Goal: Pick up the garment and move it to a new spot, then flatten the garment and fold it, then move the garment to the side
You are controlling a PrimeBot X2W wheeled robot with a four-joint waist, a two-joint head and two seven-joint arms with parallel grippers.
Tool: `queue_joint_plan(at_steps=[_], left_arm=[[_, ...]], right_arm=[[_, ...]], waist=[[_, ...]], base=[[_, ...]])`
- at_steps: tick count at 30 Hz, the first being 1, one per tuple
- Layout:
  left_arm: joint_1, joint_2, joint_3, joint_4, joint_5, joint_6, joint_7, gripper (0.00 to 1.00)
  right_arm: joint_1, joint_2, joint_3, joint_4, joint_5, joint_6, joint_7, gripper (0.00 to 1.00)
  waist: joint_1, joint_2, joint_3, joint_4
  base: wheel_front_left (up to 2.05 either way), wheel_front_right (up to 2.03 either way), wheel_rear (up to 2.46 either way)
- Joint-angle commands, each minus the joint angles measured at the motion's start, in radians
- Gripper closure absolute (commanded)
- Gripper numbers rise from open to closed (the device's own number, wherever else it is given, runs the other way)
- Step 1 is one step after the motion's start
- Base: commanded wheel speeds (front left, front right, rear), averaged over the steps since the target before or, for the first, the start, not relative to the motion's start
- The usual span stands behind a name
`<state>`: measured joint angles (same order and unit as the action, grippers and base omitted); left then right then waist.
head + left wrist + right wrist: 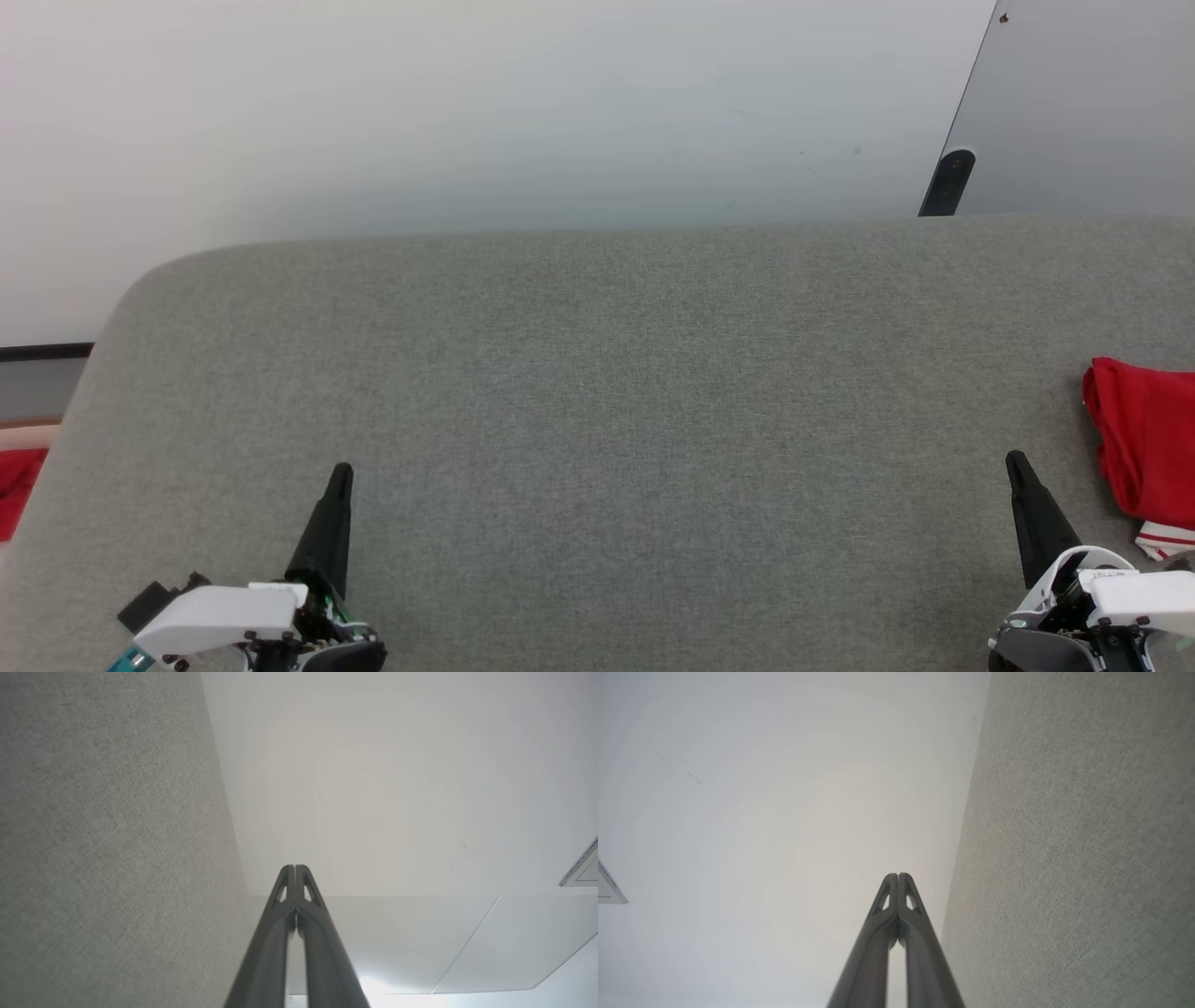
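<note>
Left wrist view: the left gripper point(295, 870) has its two dark fingers pressed tip to tip with nothing between them. It points toward a pale wall point(397, 788), and the grey fabric surface point(107, 858) runs down the left of the frame. The right wrist view gives the same for the right gripper point(898, 877), its fingers closed together and empty, with the grey fabric down the right of that frame. In the head view the two sit at the lower left and lower right corners, well apart, each a dark spike pointing up the frame over the fabric. The garment point(1144, 439) lies folded on the grey surface at the right edge of the frame, cut off by it. It is just beside the right gripper and apart from it, and a bit of striped trim point(1165, 539) pokes out below the red. At the far left edge, past the surface's rounded corner, a plain red scrap point(17, 490) shows.
</note>
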<state>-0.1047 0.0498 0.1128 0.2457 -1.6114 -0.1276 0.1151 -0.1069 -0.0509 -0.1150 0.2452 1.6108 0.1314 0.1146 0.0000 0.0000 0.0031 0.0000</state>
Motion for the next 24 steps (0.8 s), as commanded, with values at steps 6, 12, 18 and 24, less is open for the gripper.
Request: queue_joint_plan(at_steps=[6,12,18,24], left_arm=[[-0.01,0.0,0.002,0.001,-0.003,-0.006,0.002,1.0],[-0.01,0.0,0.002,0.001,-0.003,-0.006,0.002,1.0],[-0.01,0.0,0.002,0.001,-0.003,-0.006,0.002,1.0],[-0.01,0.0,0.002,0.001,-0.003,-0.006,0.002,1.0]], right_arm=[[-0.003,0.003,0.0,0.0,0.004,-0.001,0.001,1.0],[-0.003,0.003,0.0,0.0,0.004,-0.001,0.001,1.0],[-0.003,0.003,0.0,0.0,0.004,-0.001,0.001,1.0],[-0.003,0.003,0.0,0.0,0.004,-0.001,0.001,1.0]], waist=[[0.0,0.0,0.0,0.0],[0.0,0.0,0.0,0.0],[0.0,0.0,0.0,0.0],[0.0,0.0,0.0,0.0]], base=[[0.0,0.0,0.0],[0.0,0.0,0.0],[0.0,0.0,0.0],[0.0,0.0,0.0]])
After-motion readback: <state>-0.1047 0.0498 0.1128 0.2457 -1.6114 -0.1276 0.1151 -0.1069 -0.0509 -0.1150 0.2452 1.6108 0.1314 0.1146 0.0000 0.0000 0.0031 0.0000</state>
